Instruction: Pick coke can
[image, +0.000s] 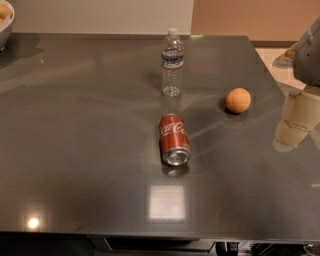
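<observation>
The coke can (174, 139) is red with white script and lies on its side near the middle of the dark table (75, 150), its silver end facing the front edge. My gripper (296, 122) hangs at the right edge of the view, over the table's right side, well to the right of the can and apart from it. It holds nothing that I can see.
A clear plastic water bottle (172, 62) stands upright behind the can. An orange ball-like fruit (238, 100) lies to the can's back right, between the can and the gripper. A white bowl (4, 22) sits at the far left corner.
</observation>
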